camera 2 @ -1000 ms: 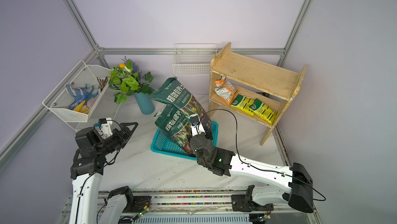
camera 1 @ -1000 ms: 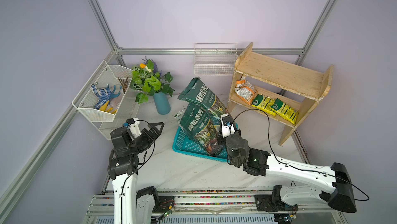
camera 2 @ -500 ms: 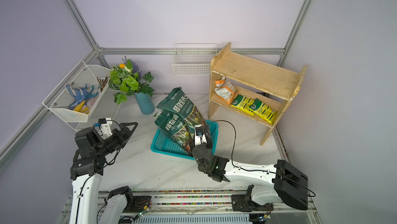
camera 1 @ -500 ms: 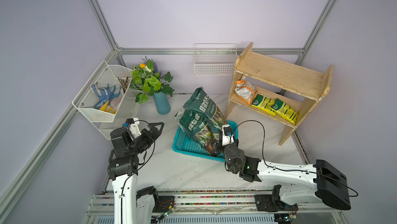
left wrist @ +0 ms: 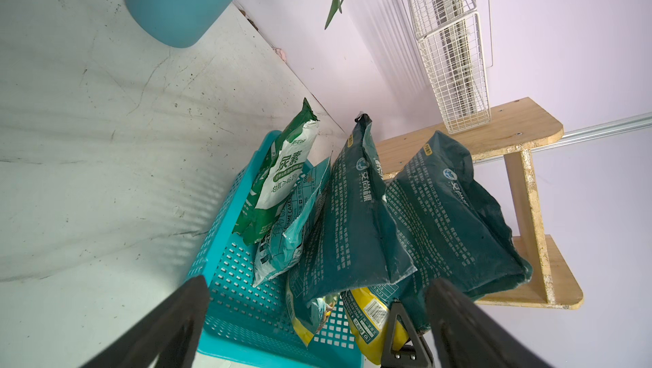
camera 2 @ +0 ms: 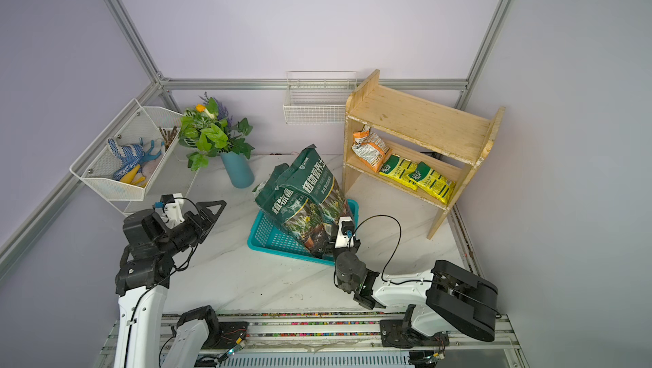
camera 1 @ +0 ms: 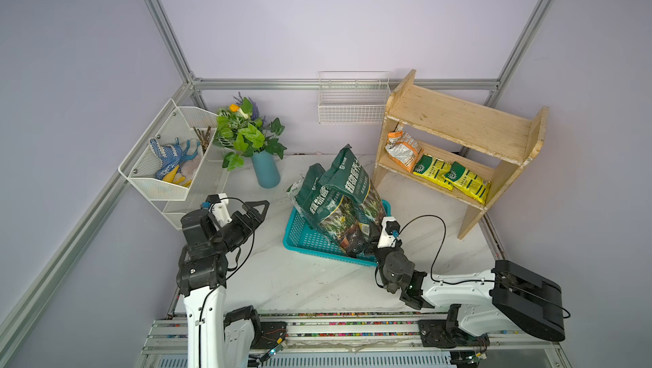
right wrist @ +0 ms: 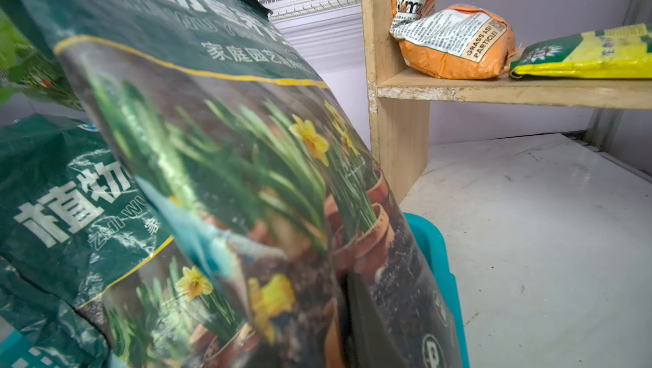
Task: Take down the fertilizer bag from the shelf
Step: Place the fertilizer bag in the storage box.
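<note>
The fertilizer bag [camera 1: 354, 186] [camera 2: 312, 181] is dark green with daffodils printed low on it. It stands tilted in the teal basket [camera 1: 305, 239] [camera 2: 268, 235], leaning on a second dark green bag [camera 1: 315, 200]. My right gripper [camera 1: 370, 239] [camera 2: 330, 237] is shut on its bottom corner at the basket's near right edge; in the right wrist view one dark finger [right wrist: 367, 317] lies against the bag [right wrist: 229, 158]. The pale wooden shelf [camera 1: 455, 119] [camera 2: 420, 115] stands behind right. My left gripper [camera 1: 259, 207] [left wrist: 317, 279] hangs open left of the basket, holding nothing.
An orange bag [camera 1: 402, 149] and two yellow bags [camera 1: 451, 175] lie on the shelf's lower board. A blue vase with a leafy plant [camera 1: 264, 172] stands at the back left. White wire baskets hang on the left wall [camera 1: 169, 165] and back wall [camera 1: 352, 98].
My right arm has drawn back toward the front and come down, bringing the fertilizer bag lower and more upright into the teal basket. The left arm has stayed still.
</note>
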